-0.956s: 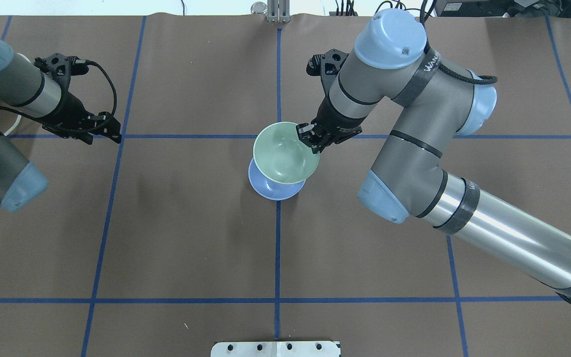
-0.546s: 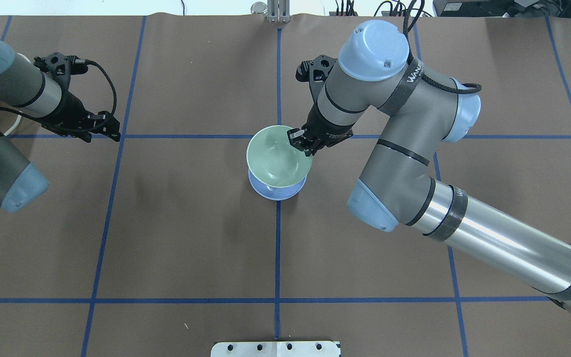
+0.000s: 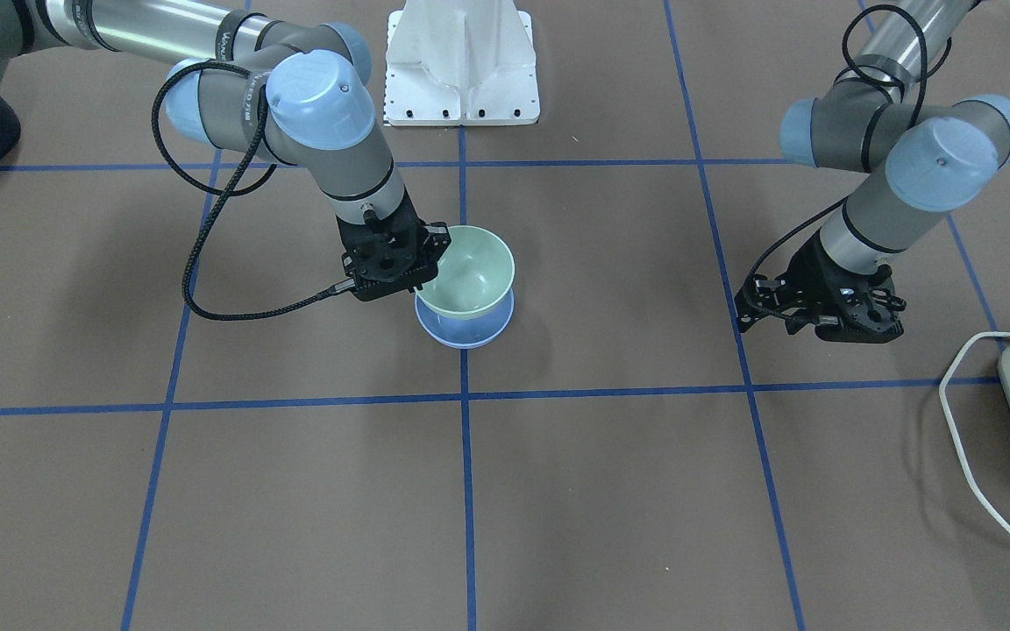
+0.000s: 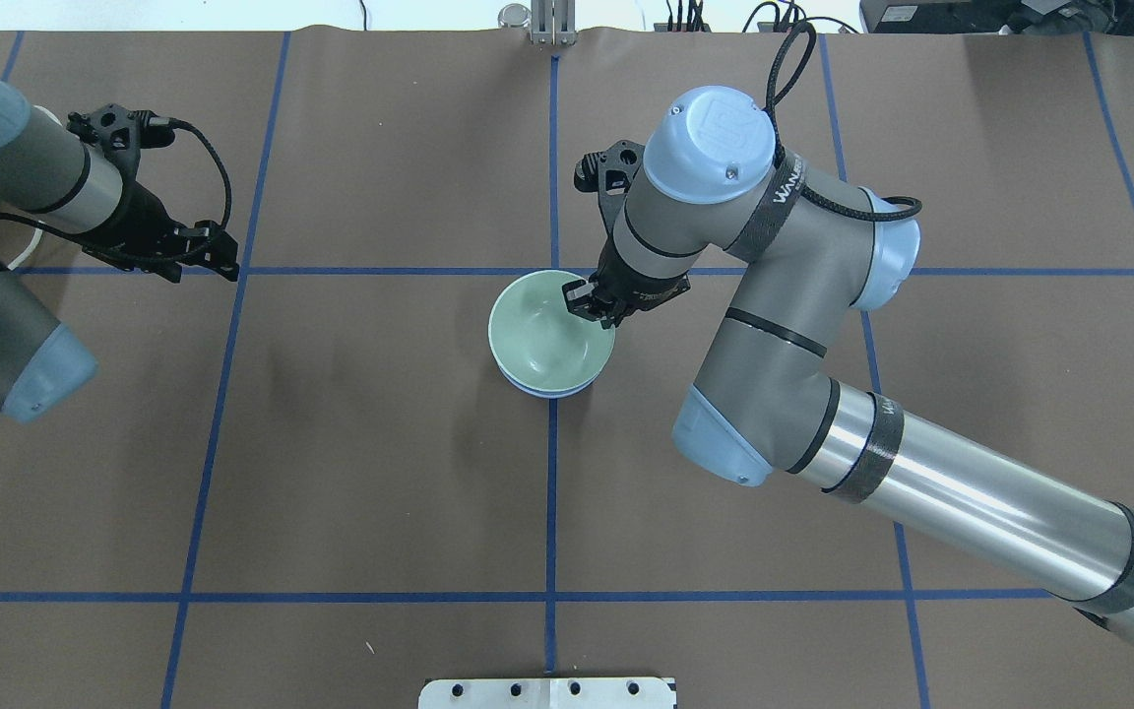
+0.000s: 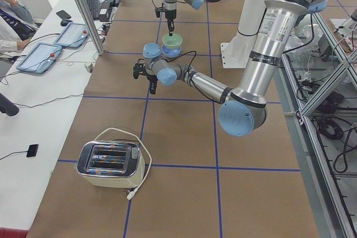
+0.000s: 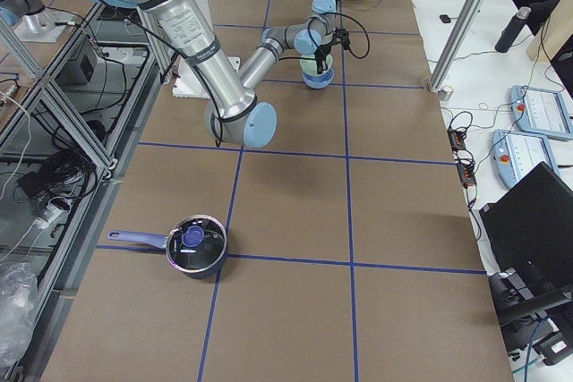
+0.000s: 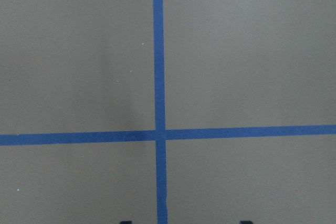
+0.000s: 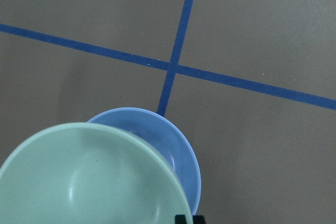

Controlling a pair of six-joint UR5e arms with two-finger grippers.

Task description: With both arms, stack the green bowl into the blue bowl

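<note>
The pale green bowl (image 4: 547, 330) hangs upright right over the blue bowl (image 4: 555, 391), its base still above it. Only a thin blue crescent shows from overhead. In the front view the green bowl (image 3: 470, 273) sits above the blue bowl's rim (image 3: 466, 335). My right gripper (image 4: 590, 302) is shut on the green bowl's far right rim, one finger inside the bowl. The right wrist view shows the green bowl (image 8: 89, 177) over the blue bowl (image 8: 176, 142). My left gripper (image 4: 222, 256) is open and empty, far to the left over a tape crossing.
A toaster (image 5: 109, 163) with a white cord stands at the table's left end. A dark pot (image 6: 195, 246) with a lid stands at the right end. The white pedestal base (image 3: 463, 61) is on my side of the bowls. Blue tape lines grid the brown table.
My right arm has carried the green bowl left and down, so it now covers nearly all of the blue bowl. The left arm has not moved.
</note>
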